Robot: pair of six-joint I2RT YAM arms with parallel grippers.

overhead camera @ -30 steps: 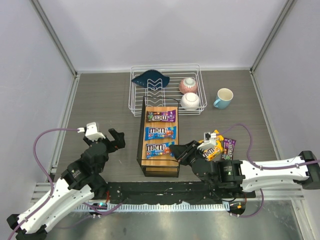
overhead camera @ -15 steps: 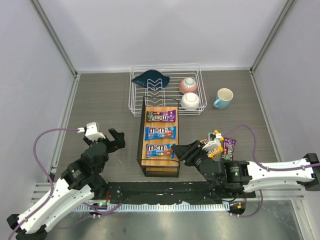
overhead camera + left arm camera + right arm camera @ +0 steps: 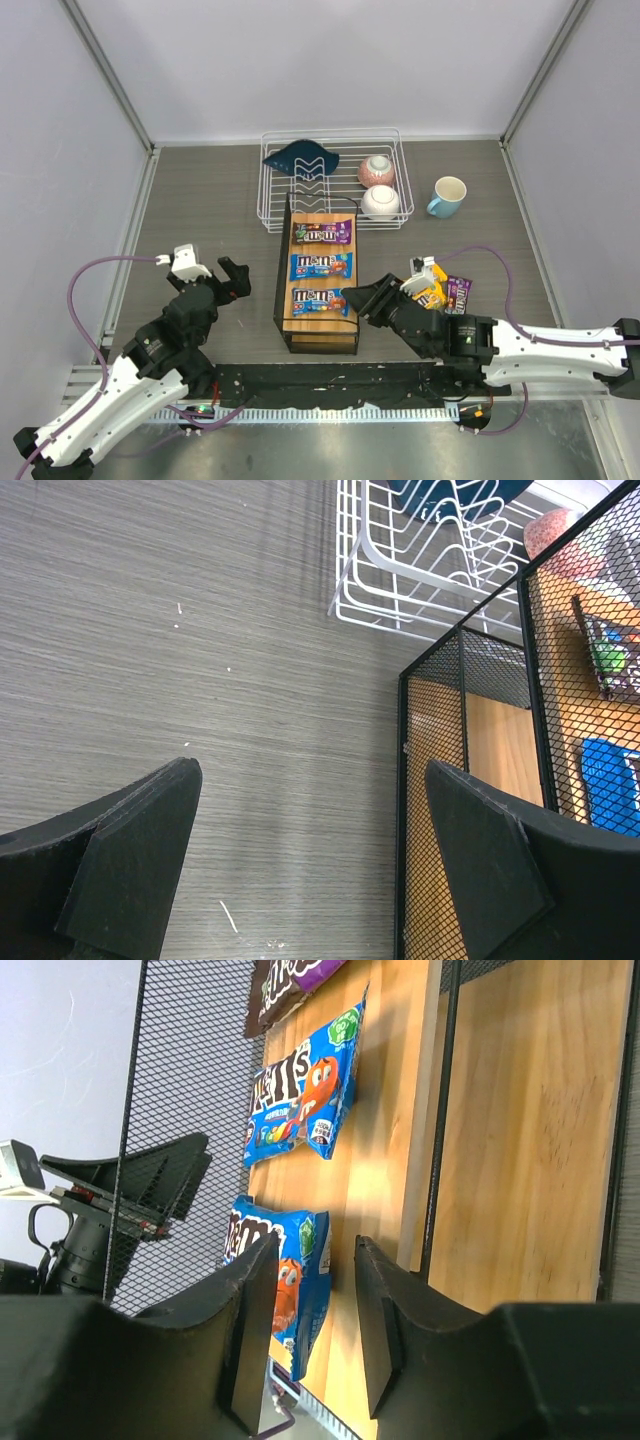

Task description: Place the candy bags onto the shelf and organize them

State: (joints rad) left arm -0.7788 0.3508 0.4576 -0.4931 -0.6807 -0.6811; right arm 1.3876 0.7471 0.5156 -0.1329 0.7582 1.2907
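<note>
The shelf (image 3: 282, 290) stands at the table's middle with three candy bags in a row on its wooden top: a purple bag (image 3: 322, 233) at the far end, a blue bag (image 3: 321, 265) in the middle, and a blue bag (image 3: 316, 300) nearest. My right gripper (image 3: 352, 299) is open and empty at the near blue bag's right end. In the right wrist view the near blue bag (image 3: 300, 1270) lies flat on the plank (image 3: 385, 1110) between and beyond my right gripper's (image 3: 315, 1250) fingers. A yellow bag (image 3: 430, 290) and a purple bag (image 3: 459, 295) lie on the table right of the shelf. My left gripper (image 3: 236, 279) is open and empty left of the shelf.
A white wire dish rack (image 3: 280, 205) behind the shelf holds a blue dish (image 3: 302, 157) and two bowls (image 3: 378, 185). A blue mug (image 3: 447, 196) stands to its right. In the left wrist view the shelf's mesh side (image 3: 470, 810) is close on the right.
My right gripper is still at the near blue bag, and the right arm's forearm has swung. The left arm has not moved.
</note>
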